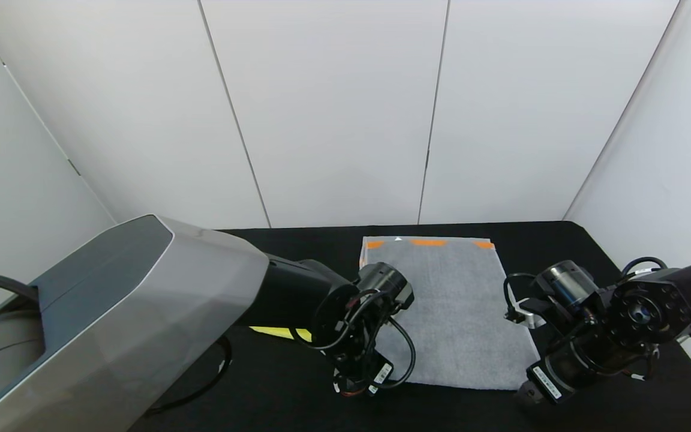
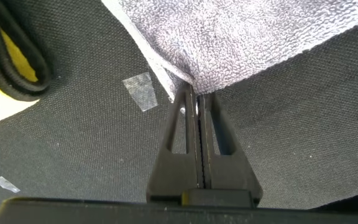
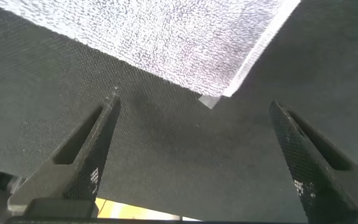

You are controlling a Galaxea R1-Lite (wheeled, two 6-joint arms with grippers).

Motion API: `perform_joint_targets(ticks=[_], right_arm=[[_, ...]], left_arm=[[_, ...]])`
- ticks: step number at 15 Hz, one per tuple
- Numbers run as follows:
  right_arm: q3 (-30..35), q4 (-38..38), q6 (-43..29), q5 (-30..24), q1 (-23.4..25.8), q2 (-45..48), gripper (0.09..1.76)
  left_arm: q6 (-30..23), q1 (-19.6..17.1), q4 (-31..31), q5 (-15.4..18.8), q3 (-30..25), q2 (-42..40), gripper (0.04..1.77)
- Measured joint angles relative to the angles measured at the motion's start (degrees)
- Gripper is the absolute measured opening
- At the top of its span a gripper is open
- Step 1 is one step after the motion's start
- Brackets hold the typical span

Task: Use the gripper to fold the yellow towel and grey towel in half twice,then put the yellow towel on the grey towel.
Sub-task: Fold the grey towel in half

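Head view, left to right: the yellow towel (image 1: 279, 333) peeks out from under the left arm, and the grey towel (image 1: 450, 312) lies flat on the black table (image 1: 561, 246), orange band at the far edge. The left gripper (image 2: 196, 102) is clamped on the towel's near left corner. The right gripper (image 3: 191, 134) hangs spread wide just short of the near right corner. Judged step: gripping for a fold. Next, the right must advance and pinch its corner.

My worktop (image 1: 573, 252) is covered in black cloth. The grey towel (image 1: 453, 312) lies flat on it toward the far edge, orange band farthest from me. The yellow towel (image 1: 279, 333) lies nearer the left edge, mostly hidden. Small scraps, perhaps tape (image 2: 140, 91), sit on the cloth between them.
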State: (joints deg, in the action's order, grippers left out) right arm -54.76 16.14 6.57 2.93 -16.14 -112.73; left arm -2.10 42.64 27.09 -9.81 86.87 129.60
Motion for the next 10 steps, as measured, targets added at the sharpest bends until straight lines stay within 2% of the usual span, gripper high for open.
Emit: perform_joint_targets(ticks=[9,10], right_arm=[[-1.82,-0.27,-0.09,1.83,-0.45,-3.78,1.71],[-1.94,-0.22,-0.09,1.83,-0.45,-3.97,1.53]], left_arm=[[0.0,-0.01,0.04,0.05,0.01,-0.18,0.1],[0.0,-0.01,0.06,0.05,0.0,-0.18,0.1]])
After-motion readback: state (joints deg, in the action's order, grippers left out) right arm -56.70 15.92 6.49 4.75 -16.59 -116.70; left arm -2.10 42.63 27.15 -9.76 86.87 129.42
